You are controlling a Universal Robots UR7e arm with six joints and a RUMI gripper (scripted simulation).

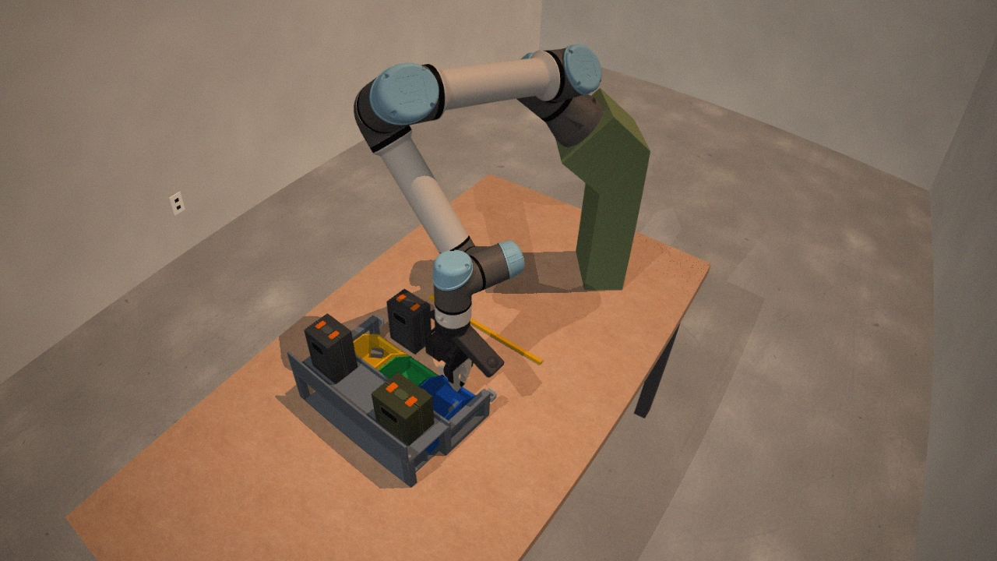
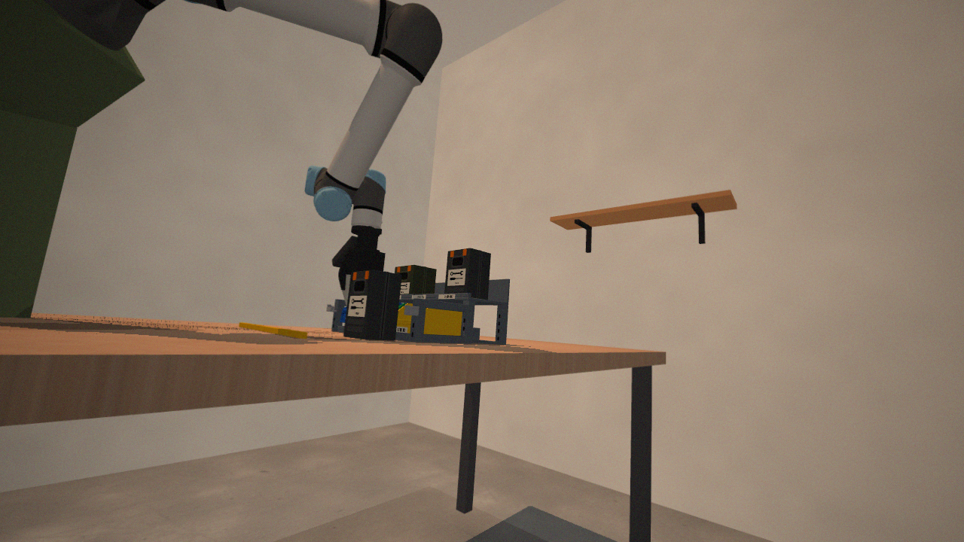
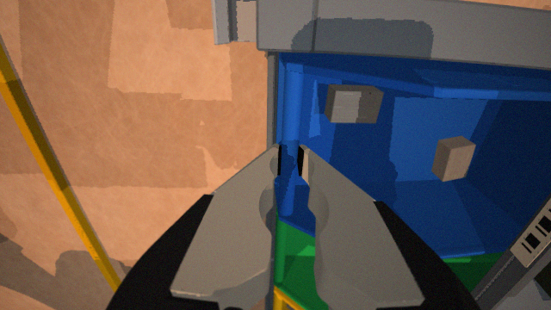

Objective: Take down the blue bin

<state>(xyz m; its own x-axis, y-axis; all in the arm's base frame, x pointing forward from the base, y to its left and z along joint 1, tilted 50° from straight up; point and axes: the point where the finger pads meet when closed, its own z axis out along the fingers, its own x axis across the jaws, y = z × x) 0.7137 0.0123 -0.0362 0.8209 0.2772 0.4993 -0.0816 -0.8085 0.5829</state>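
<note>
The blue open bin (image 1: 451, 400) (image 3: 422, 142) sits in the grey shelf rack (image 1: 346, 411) (image 3: 387, 30) at its right end, upright. Two small grey-brown cubes (image 3: 353, 103) (image 3: 453, 158) lie inside it. My gripper (image 1: 457, 377) (image 3: 288, 147) reaches down from above and is shut on the bin's left wall, one finger outside and one inside. In the exterior view the fingertips are hidden behind a black case (image 2: 367, 302).
A green bin (image 1: 407, 368) (image 3: 297, 254) and a yellow bin (image 1: 372, 347) sit beside the blue one. Black cases (image 1: 329, 347) (image 1: 409, 319) and an olive case (image 1: 402, 407) stand on and by the rack. A yellow stick (image 1: 509, 345) (image 3: 47, 172) lies on the table (image 1: 209, 453).
</note>
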